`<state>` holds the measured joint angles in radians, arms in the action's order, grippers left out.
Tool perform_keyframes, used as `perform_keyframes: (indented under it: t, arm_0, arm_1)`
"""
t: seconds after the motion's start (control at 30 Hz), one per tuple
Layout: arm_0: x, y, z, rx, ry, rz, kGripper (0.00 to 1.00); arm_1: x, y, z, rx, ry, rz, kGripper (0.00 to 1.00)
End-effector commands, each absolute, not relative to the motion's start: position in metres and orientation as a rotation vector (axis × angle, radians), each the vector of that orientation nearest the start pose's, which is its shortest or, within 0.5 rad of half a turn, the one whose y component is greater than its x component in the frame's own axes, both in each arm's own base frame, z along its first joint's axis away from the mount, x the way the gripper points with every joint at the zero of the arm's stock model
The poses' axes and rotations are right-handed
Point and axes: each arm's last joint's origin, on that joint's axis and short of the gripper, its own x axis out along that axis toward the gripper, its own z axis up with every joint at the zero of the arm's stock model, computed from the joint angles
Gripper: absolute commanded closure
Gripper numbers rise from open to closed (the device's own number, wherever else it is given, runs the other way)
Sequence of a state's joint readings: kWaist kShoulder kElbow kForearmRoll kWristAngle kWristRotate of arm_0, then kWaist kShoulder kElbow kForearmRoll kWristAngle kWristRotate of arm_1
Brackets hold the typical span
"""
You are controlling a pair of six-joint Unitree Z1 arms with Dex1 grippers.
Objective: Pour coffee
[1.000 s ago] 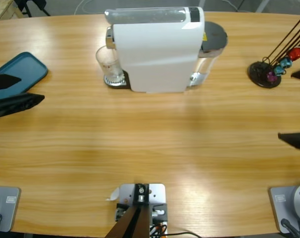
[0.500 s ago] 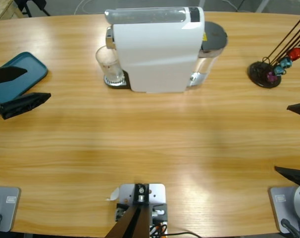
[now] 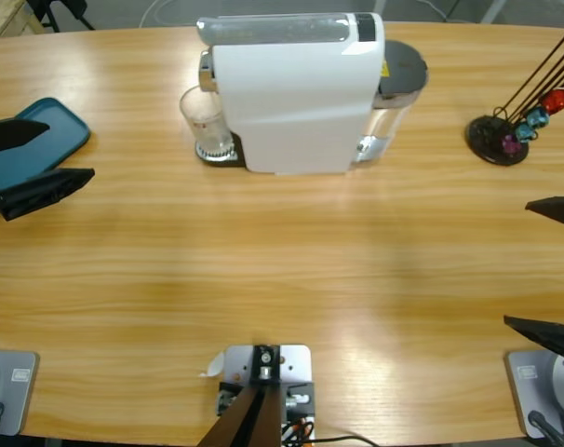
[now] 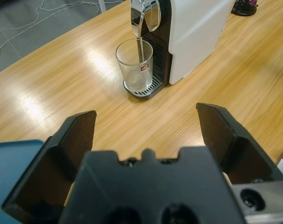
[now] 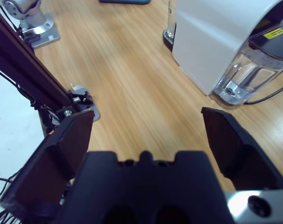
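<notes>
Two grippers stood idle, both with jaws spread wide and holding nothing: the left gripper [image 3: 45, 160] at the table's [image 3: 282, 270] edge by a teal tray [image 3: 29, 142], the right gripper [image 3: 547, 270] at the opposite edge. An empty glass [image 3: 204, 121] sat under the white coffee machine's [image 3: 291, 93] spout, on the drip grille. A black capsule stand [image 3: 498, 138] stood beyond.

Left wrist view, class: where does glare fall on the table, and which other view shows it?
Left wrist view: bright patches on the table left of the glass. High view: a softer sheen below the coffee machine, towards the right.
</notes>
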<state>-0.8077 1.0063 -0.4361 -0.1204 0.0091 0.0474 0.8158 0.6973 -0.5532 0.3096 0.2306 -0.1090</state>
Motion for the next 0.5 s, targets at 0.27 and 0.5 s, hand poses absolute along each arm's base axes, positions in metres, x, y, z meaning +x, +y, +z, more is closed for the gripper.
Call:
perform_keyframes:
  t: [0.27,0.5]
  arm_0:
    - [0.0935,-0.0996,0.2641,0.255,0.44,-0.82,0.066]
    - [0.0943,-0.1005,0.2638,0.257,0.444,-0.82,0.066]
  arm_1:
    - [0.0422,0.0639,0.2861,-0.275,0.491,1.087,0.0]
    - [0.0425,0.0644,0.2858,-0.276,0.493,1.089,0.0]
